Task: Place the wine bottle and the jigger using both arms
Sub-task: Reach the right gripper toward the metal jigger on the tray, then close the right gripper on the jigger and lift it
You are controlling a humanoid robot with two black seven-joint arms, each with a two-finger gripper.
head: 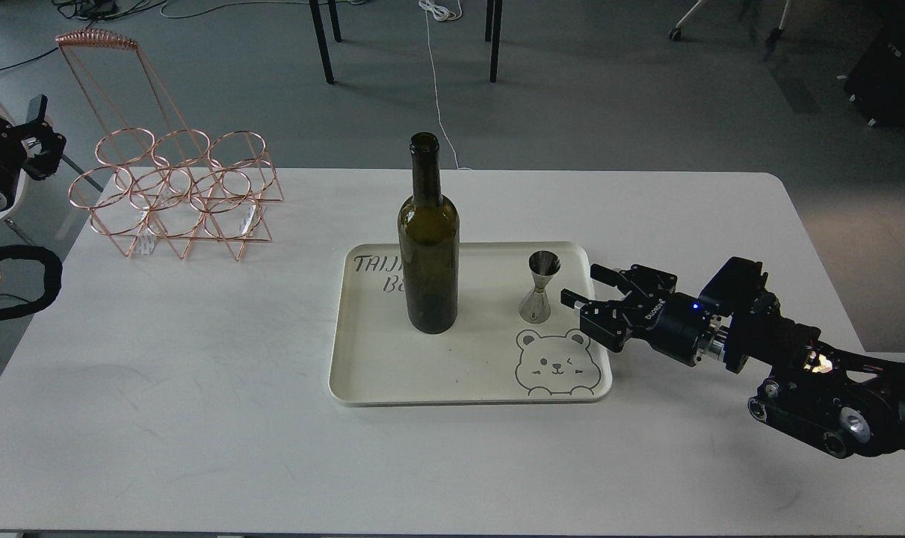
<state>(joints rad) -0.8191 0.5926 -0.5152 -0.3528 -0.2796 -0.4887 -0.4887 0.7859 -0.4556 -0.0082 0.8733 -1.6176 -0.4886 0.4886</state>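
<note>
On tray (362, 377): wine bottle (428, 254), jigger (538, 288)

Wine bottle (428, 246) and jigger (539, 288) upright on tray (467, 381), right gripper (583, 288) spread beside jigger

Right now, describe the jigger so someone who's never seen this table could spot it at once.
On the white table lies a cream tray with a bear drawing. The jigger stands upright on its right side, just above the bear. It is small, shiny and hourglass-shaped, unlike the tall dark bottle left of it.
</note>
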